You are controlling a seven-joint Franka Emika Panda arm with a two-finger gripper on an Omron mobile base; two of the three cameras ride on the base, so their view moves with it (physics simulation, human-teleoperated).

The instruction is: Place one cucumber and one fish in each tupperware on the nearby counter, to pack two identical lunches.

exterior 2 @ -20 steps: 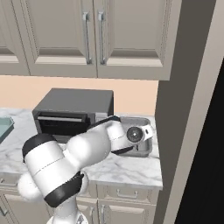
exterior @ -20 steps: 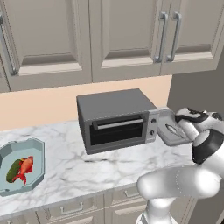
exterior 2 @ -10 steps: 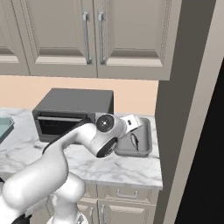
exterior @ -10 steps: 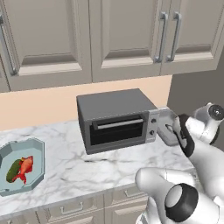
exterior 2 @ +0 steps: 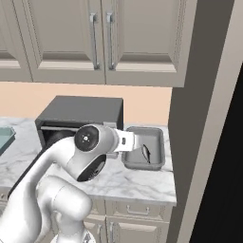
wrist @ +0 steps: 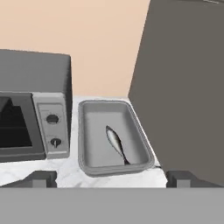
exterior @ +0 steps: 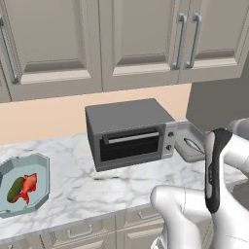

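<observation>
A grey rectangular tupperware (wrist: 92, 131) stands on the counter (exterior: 121, 182) right of the toaster oven, and the pale silvery fish (wrist: 116, 143) lies alone in it. From the bases I see the same tray (exterior 2: 156, 142) and fish (exterior 2: 145, 153), also tray (exterior: 182, 141) and fish (exterior: 192, 145). My gripper (wrist: 111, 178) hovers just short of the tray's near rim, open, with nothing between its fingertips (wrist: 42, 179). At the far left, the blue-teal octagonal tupperware (exterior: 36, 168) holds the red-orange fish (exterior: 27, 186) and a dark-green cucumber (exterior: 14, 189).
The dark grey toaster oven (exterior: 129, 132) sits mid-counter between the two containers. A tall grey panel (exterior 2: 194, 95) rises directly right of the grey tray. Upper cabinets (exterior: 136, 39) hang above, drawers (exterior: 80, 232) below. My own arm (exterior: 214, 170) crosses the right side.
My hand has drawn back from over the grey tray toward the base and the arm has swung. The silvery fish stays lying in the tray.
</observation>
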